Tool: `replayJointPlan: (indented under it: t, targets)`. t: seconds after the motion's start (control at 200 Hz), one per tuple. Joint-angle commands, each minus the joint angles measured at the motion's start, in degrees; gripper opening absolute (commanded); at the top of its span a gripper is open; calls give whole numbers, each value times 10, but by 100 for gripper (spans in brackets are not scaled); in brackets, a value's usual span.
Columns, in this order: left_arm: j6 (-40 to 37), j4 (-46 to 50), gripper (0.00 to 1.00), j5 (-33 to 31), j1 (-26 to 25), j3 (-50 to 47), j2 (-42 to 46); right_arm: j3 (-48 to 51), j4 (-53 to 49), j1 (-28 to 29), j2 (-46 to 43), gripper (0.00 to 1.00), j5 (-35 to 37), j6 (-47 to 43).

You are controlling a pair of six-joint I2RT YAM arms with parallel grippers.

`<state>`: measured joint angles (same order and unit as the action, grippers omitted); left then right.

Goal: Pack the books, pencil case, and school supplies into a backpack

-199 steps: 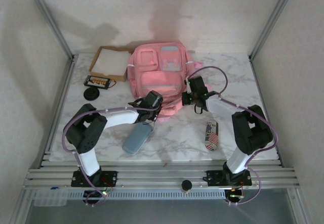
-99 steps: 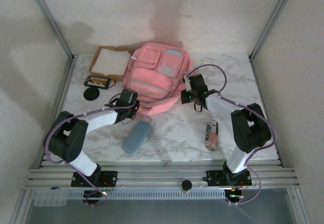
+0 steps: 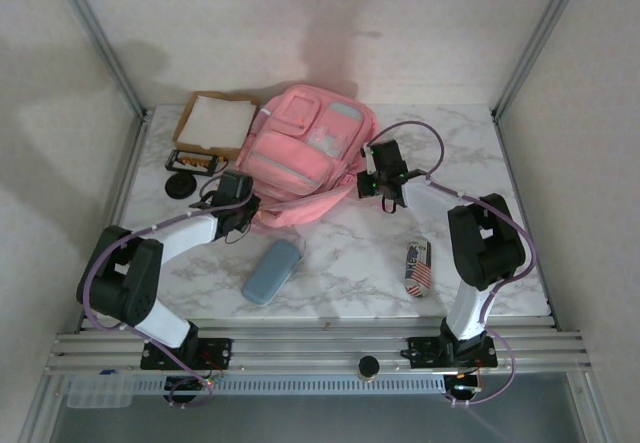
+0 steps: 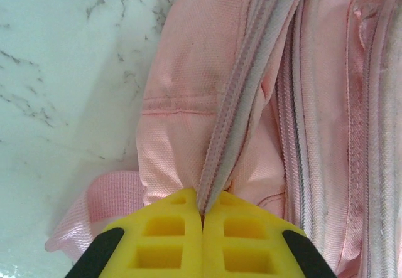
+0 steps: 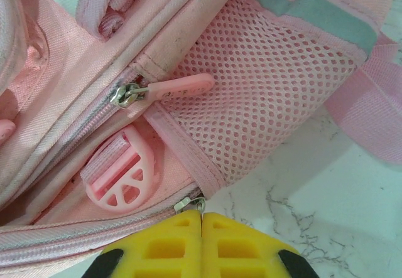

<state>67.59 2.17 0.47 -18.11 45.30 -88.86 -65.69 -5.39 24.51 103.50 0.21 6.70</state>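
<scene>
- Backpack (image 3: 300, 153): flat on the marble table (image 3: 340, 248), front pockets up, stretched askew between the two pincers, most of it on their far side.
- Progress, as a judgement: early. Zip work in hand, loose items out on the table, opening and loading yet to do.
- Look of the bag: pink woven fabric, pale grey-lilac patches, several zipped pockets. Soft and slack, so likely to drag and bunch under a pull rather than hold shape.
- Cardboard tray (image 3: 215, 125) with white sheet: beyond the left pincer, just beside the bag's far left corner. Not for packing.
- Left pincer (image 4: 202, 210): yellow pads pressed together on the zip strip at the bag's near corner. Zip closed as far as visible ahead of the tips; pink strap loop just to their left.
- Right pincer (image 5: 201, 218): pads pressed together, a small metal zip slider right at the tips, apparently nipped.
- Pencil case (image 3: 272, 270): grey-blue, on the near side of the left pincer, apart from the bag, unpacked.
- Flag-print pouch (image 3: 418, 268): on the near side of the right pincer, well apart, unpacked.
- Mesh side pocket (image 5: 270, 83): just ahead of the right pincer, flat.
- Pink buckle (image 5: 122, 177) and pink zip pull (image 5: 182, 86): ahead-left of the right pincer, untouched.
</scene>
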Motion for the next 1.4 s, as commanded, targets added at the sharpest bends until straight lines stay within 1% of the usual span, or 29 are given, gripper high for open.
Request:
replayJointPlan:
  t: [0.0,0.015,0.03,0.06,0.11,0.135,0.22,0.295,0.376,0.421,0.501,0.581,0.661,0.741,0.781,0.811,0.921,1.056,1.202,1.307,1.397]
  targets:
    - [-30,55,0,-81,27,12,11,-9,6,-29,-11,13,23,8]
    - [-32,54,0,-79,26,14,14,-9,5,-29,-13,20,14,10]
    - [-36,55,3,-77,25,15,16,-7,5,-29,-16,24,7,13]
    - [-40,59,10,-75,25,17,22,-5,3,-29,-23,29,-2,17]
    - [-52,56,18,-72,23,17,39,-5,-3,-32,-39,37,-14,35]
    - [-58,57,22,-73,22,16,49,-6,-4,-35,-47,43,-23,45]
    - [-70,58,40,-76,19,14,85,-20,-18,-52,-59,56,-65,102]
    - [-84,55,46,-66,7,21,107,-42,-24,-61,-41,65,-105,144]
    - [-94,67,49,-91,-28,41,116,-77,-19,-61,-8,67,-142,174]
    - [-104,69,50,-98,-48,54,114,-100,-18,-61,12,66,-154,191]
    - [-113,81,53,-116,-84,85,106,-142,-27,-55,42,63,-135,211]
    - [-124,75,55,-123,-116,105,90,-163,-24,-59,68,61,-131,241]
    - [-134,72,56,-128,-142,125,71,-177,-10,-58,86,59,-143,262]
    - [-137,79,56,-133,-161,146,52,-182,12,-58,107,59,-155,280]
    - [-139,74,56,-132,-170,153,46,-195,7,-58,125,58,-157,284]
    - [-141,72,57,-134,-178,158,41,-207,1,-57,137,57,-159,285]
    - [-147,74,59,-134,-196,178,21,-237,16,-56,176,45,-184,285]
    - [-150,72,59,-140,-213,192,3,-257,24,-50,204,43,-186,302]
    - [-151,71,59,-118,-225,217,-21,-275,33,-52,223,22,-189,314]
    - [-154,77,60,-91,-234,244,-41,-247,62,-52,187,0,-193,325]
    - [-152,84,61,-76,-242,268,-60,-225,73,-51,146,0,-187,337]
